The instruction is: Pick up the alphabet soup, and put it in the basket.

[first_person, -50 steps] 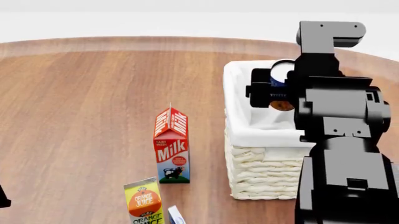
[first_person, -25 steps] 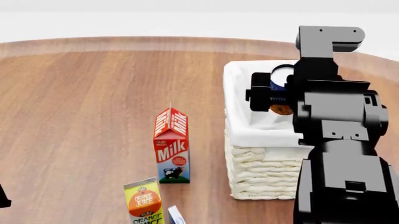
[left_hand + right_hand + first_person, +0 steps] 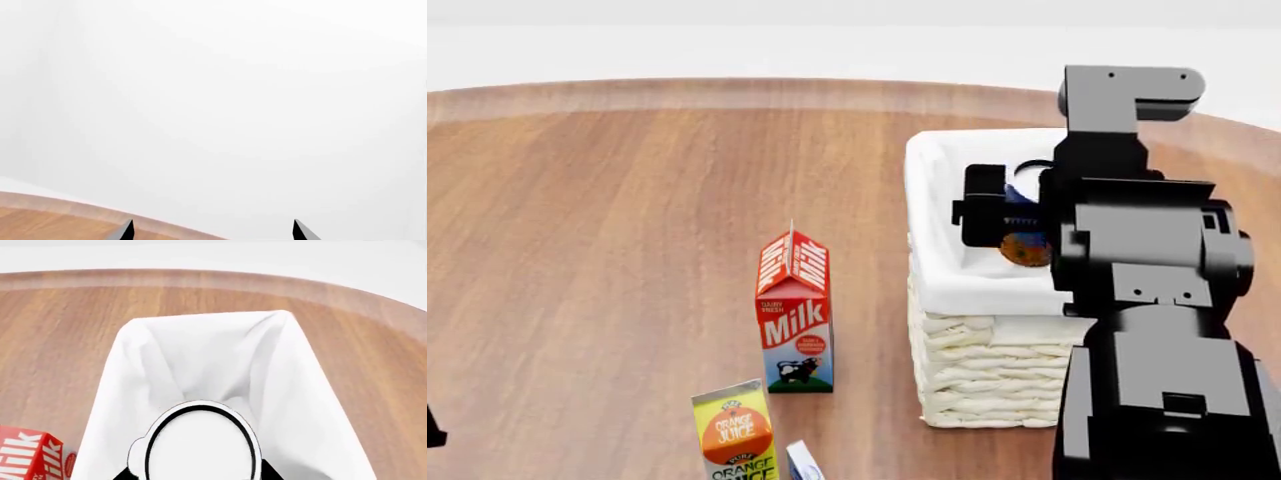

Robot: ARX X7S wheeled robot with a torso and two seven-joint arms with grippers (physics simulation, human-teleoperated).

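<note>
Right claw (image 3: 1012, 222): closed on the small blue-labelled alphabet soup can (image 3: 1024, 218), pale lid (image 3: 199, 449) facing the wrist camera. Can hangs inside the mouth of the cream-white woven wicker basket (image 3: 994, 375), over its white cloth liner (image 3: 200, 355); contact with the liner cannot be told. Left claw (image 3: 212, 231): only two dark fingertips (image 3: 127, 231) visible, spread apart, gripping nothing. Red-and-white milk carton (image 3: 795, 313) stands upright on the round brown wooden worktop (image 3: 601, 230), near the basket. Yellow orange-juice carton (image 3: 735, 433) nearer the robot than the milk.
</note>
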